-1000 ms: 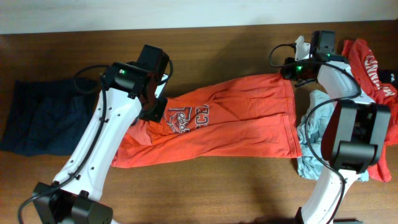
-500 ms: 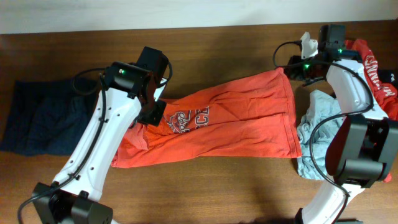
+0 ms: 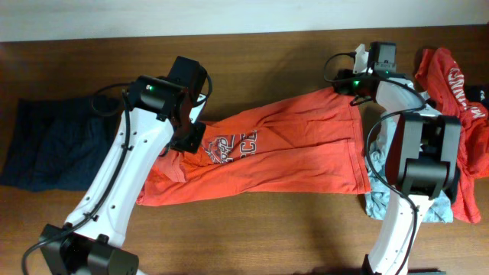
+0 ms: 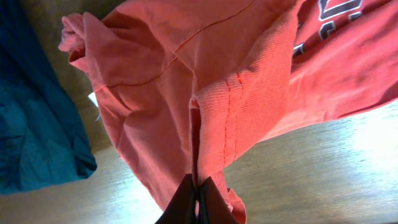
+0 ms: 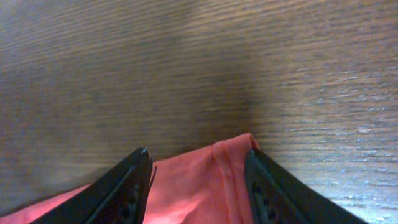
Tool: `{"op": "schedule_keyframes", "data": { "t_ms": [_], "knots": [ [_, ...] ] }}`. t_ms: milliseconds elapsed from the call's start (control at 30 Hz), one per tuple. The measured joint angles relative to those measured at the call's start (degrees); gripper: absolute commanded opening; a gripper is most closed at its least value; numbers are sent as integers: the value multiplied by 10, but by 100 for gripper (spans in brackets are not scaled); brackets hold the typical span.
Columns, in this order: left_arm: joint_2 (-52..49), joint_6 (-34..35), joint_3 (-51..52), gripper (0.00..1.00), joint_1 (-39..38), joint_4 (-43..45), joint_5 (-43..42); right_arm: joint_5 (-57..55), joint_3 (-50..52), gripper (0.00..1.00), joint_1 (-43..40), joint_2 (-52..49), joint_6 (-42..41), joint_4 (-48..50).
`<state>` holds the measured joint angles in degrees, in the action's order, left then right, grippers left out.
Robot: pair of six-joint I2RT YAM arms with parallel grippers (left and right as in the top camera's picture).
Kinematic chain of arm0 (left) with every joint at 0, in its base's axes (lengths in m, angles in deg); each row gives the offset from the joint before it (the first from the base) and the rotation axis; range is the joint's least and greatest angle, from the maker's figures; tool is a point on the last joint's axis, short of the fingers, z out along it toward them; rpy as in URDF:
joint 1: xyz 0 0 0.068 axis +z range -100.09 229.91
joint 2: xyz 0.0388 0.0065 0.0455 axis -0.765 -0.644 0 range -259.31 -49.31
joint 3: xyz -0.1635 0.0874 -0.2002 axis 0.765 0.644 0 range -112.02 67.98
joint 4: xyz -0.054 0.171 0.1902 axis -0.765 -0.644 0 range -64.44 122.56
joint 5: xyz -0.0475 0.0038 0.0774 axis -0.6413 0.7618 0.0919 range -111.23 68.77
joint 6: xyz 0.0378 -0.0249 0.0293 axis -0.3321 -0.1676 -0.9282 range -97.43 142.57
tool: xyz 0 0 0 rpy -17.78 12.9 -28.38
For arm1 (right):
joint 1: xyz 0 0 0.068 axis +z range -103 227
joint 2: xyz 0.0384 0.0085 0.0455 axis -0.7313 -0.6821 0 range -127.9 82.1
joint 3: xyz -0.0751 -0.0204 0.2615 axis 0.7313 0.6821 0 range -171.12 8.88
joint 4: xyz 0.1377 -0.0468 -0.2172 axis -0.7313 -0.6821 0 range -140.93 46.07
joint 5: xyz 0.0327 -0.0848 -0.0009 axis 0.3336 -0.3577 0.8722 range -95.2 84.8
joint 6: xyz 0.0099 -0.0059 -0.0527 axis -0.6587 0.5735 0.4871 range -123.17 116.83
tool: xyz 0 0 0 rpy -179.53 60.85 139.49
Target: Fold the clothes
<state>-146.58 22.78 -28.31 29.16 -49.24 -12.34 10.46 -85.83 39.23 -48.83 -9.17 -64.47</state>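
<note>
An orange-red T-shirt (image 3: 290, 149) with grey-white lettering lies spread across the middle of the table. My left gripper (image 3: 188, 139) is shut on a fold of it near the collar; the left wrist view shows the jaws (image 4: 198, 200) pinching the ribbed orange cloth (image 4: 217, 118). My right gripper (image 3: 348, 85) is open at the shirt's far right corner. In the right wrist view its fingers (image 5: 127, 186) straddle that orange corner (image 5: 208, 177), low over the wood. A dark navy garment (image 3: 46, 145) lies at the left.
A light blue-grey shirt (image 3: 380, 179) is bunched at the right beside the right arm. A second orange-red T-shirt (image 3: 451, 76) lies at the far right with a black piece (image 3: 481, 95) next to it. The navy garment also shows in the left wrist view (image 4: 31, 124).
My right gripper has moved left and now sits over the shirt's far right corner. The left arm and its hold on the shirt have not changed.
</note>
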Motion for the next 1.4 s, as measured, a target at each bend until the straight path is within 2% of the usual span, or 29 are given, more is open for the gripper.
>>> {"op": "schedule_keyframes", "data": {
  "t_ms": [33,100,267,367,600,767,1033,1400],
  "knots": [
    [0,0,0,5,0,0,-2,-6,0,50,0,-3,0,2],
    [0,0,0,5,0,0,-4,-18,0,41,0,-4,-1,2],
    [0,0,0,5,0,1,-5,-40,0,14,0,-5,-3,-2],
    [0,0,0,5,0,1,-5,-43,0,4,0,-5,-3,-6],
    [0,0,0,5,0,0,-5,-36,-3,4,0,-2,-2,-22],
    [0,0,0,5,0,-1,-5,-31,-3,4,0,35,-2,-68],
    [0,0,0,5,0,-20,-6,-41,-4,4,0,122,9,-188],
    [0,0,0,8,0,-51,-3,-89,-7,4,0,127,76,-330]
  ]
}}
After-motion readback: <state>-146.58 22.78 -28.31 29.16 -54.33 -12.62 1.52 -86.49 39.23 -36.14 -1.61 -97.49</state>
